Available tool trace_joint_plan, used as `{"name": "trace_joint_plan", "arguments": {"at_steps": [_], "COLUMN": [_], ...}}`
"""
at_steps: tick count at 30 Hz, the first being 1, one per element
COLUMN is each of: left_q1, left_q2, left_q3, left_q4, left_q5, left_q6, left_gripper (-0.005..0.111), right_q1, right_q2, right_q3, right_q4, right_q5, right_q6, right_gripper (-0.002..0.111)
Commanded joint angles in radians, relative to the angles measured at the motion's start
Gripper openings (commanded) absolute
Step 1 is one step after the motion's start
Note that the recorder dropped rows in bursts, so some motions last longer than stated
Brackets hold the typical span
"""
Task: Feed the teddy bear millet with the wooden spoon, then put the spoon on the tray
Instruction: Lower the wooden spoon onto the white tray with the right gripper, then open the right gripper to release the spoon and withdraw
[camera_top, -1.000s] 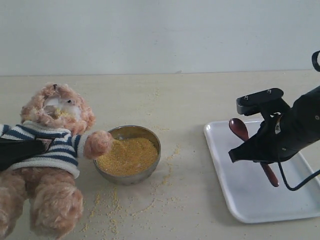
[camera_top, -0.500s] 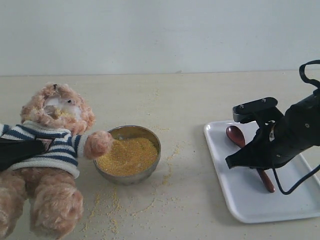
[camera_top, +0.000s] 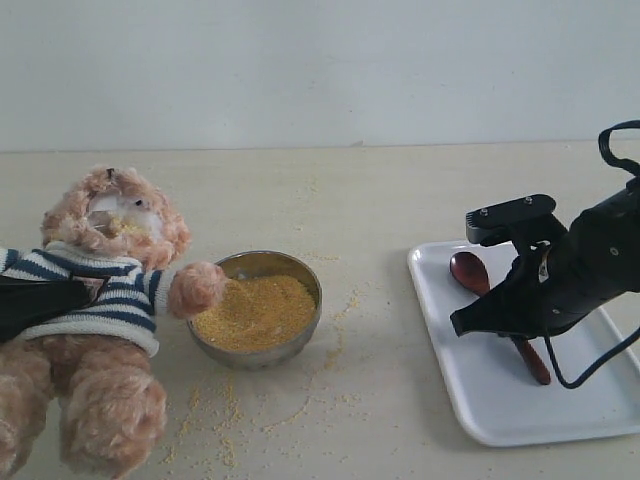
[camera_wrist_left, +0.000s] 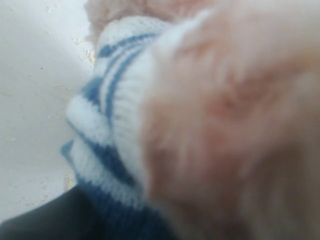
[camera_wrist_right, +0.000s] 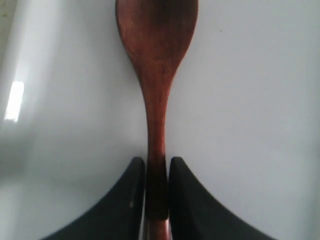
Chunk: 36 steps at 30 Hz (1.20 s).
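The teddy bear (camera_top: 112, 290) sits at the far left in its striped shirt, one paw resting on the steel bowl's rim (camera_top: 305, 275). Yellow millet (camera_top: 255, 310) is heaped in that bowl. My left gripper (camera_top: 40, 298) is a dark shape pressed across the bear's shirt; the left wrist view is filled by blurred fur and stripes (camera_wrist_left: 115, 100), with one dark finger (camera_wrist_left: 45, 222) at the edge. My right gripper (camera_top: 500, 322) is low over the white tray (camera_top: 470, 405), part open around the wooden spoon's handle. In the right wrist view both fingertips flank the spoon's handle (camera_wrist_right: 156, 125) just above the tray (camera_wrist_right: 250, 100).
Loose millet grains (camera_top: 225, 415) are scattered on the beige table in front of and around the bowl. A black cable (camera_top: 590, 370) loops off the right arm over the tray. A plain wall runs along the table's far edge.
The right gripper has come down and slightly left with the spoon, bringing its bowl close to the tray; in the last half second it barely moved. Bear and left gripper are still.
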Motion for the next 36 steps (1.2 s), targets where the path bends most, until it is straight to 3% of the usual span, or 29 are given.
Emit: {"name": "trace_joint_plan", "arguments": {"at_steps": [1,9,23,27,31,36], "left_q1": [0.003,0.003,0.003,0.023,0.061,0.090], "left_q2": [-0.003,-0.003,-0.003,-0.003,-0.003,-0.003], "left_q3": [-0.001,-0.001,-0.070,-0.082,-0.082,-0.082], "left_q4": [-0.014,-0.014,-0.014,-0.014,-0.014,-0.014], "left_q5": [0.039,0.039,0.039,0.039,0.027,-0.093], "left_q6": [0.017,0.021,0.035,0.036,0.047,0.032], "left_gripper": [0.005,0.005,0.005,0.005,0.005,0.005], "right_q1": [-0.006,-0.006,-0.006,-0.006,-0.006,-0.006], "right_q2": [0.005,-0.073,-0.434,-0.534,-0.632,-0.758], "right_q3": [0.000,0.000,0.000,0.000,0.047,0.192], "right_q4": [-0.002,-0.002,-0.010,-0.015,-0.016,-0.022], "right_q5": [0.009,0.080,0.338,0.397,0.341,0.210], "right_q6": [0.006,0.009,0.001,-0.021,0.037,0.104], "right_gripper": [0.020,0.020,0.020,0.000,0.000,0.000]}}
